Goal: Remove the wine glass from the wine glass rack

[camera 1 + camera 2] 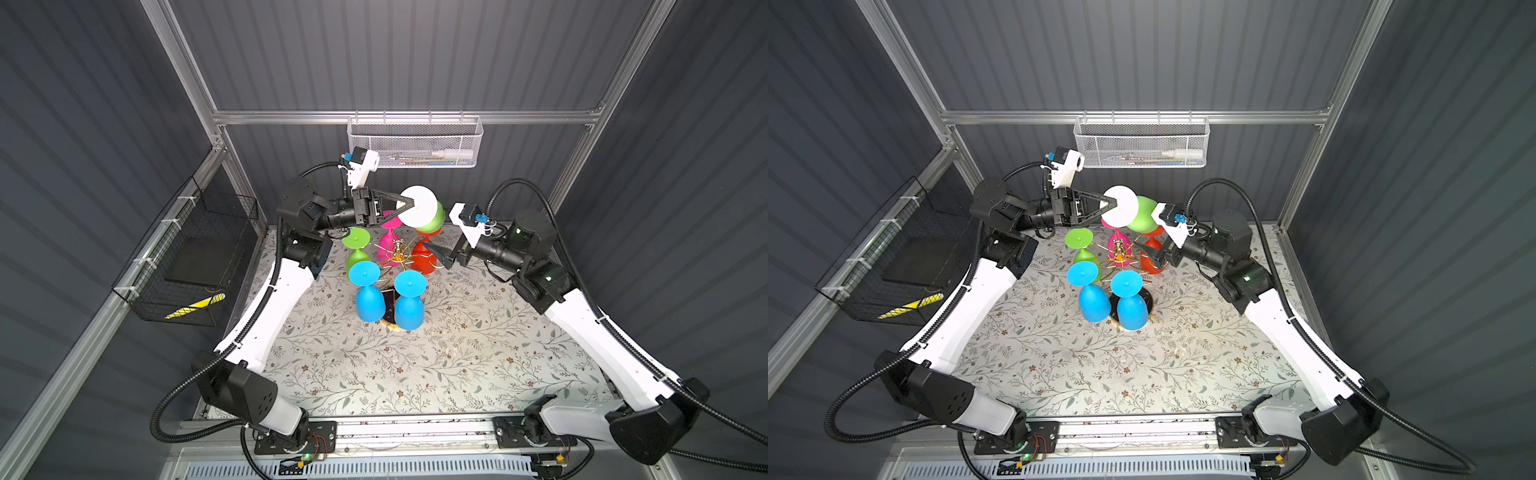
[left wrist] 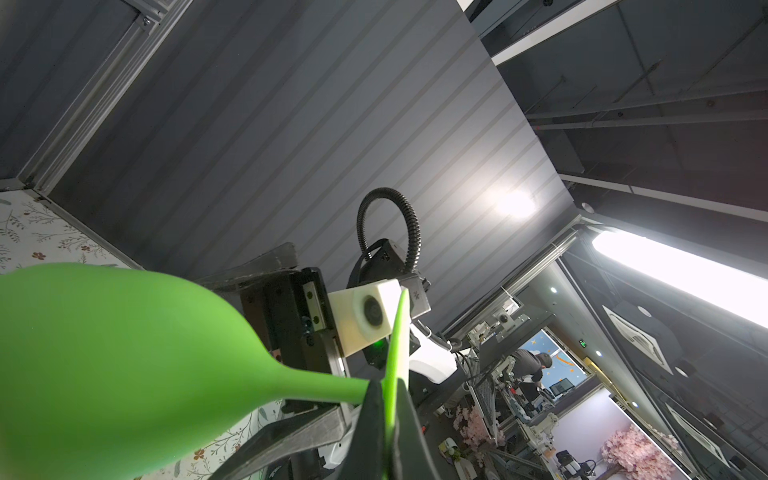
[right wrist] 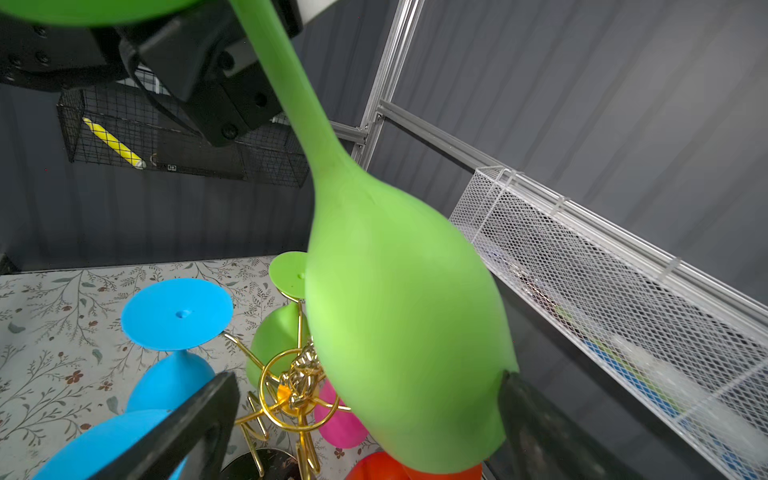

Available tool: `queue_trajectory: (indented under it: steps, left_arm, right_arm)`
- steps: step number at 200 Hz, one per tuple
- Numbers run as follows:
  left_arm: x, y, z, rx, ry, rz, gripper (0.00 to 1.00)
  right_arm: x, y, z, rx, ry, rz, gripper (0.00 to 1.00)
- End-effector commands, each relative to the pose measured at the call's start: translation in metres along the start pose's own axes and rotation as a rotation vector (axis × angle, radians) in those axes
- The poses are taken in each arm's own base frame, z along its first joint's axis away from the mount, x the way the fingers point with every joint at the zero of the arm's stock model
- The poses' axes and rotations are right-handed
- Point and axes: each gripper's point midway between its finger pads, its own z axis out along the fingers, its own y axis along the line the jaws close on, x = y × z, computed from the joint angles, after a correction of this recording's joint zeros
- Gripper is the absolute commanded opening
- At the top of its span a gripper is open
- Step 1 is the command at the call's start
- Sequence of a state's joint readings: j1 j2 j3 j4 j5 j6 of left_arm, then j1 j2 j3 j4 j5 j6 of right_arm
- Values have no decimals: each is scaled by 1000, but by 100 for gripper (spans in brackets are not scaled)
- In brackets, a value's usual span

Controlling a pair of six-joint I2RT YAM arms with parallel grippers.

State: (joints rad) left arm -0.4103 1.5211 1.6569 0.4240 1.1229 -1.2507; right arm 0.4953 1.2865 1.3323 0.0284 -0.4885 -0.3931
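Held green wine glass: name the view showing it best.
Right wrist view: the held green glass shows stem and nearly whole bowl. Left wrist view crops the bowl; both top views show mainly its glare-whitened foot, bowl half hidden.

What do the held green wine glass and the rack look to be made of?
The held green wine glass is opaque and matte, no see-through or sharp glints: probably plastic or silicone. The wine glass rack is thin bent wire with bright gold highlights: likely plated metal.

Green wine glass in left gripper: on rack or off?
Off: green wine glass tilted above gold wire rack, foot pinched in left gripper.
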Motion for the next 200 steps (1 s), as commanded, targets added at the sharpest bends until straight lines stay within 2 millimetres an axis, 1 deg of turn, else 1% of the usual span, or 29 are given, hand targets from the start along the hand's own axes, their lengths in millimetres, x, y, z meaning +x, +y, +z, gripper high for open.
queue_trajectory:
  steps: [1, 49, 117, 160, 180, 200]
  left_arm:
    - [-5, -23, -3, 32, -6, 55, 0]
    - [-4, -23, -3, 32, -13, 46, 0]
    - [-4, -29, -4, 53, -20, 41, 0]
    - [-3, -26, -5, 51, -23, 30, 0]
    - [-3, -26, -5, 51, -23, 29, 0]
    - [-3, -24, -4, 49, -21, 28, 0]
  right_arm:
    - [-28, -11, 1, 26, -87, -63, 99]
    - [-32, -22, 11, 55, -115, -56, 99]
    - [-27, -24, 27, 31, -116, -26, 99]
    - [-24, -22, 34, 15, -107, 1, 99]
    - [-24, -22, 34, 15, -104, 11, 96]
    - [-22, -21, 34, 19, -97, 21, 88]
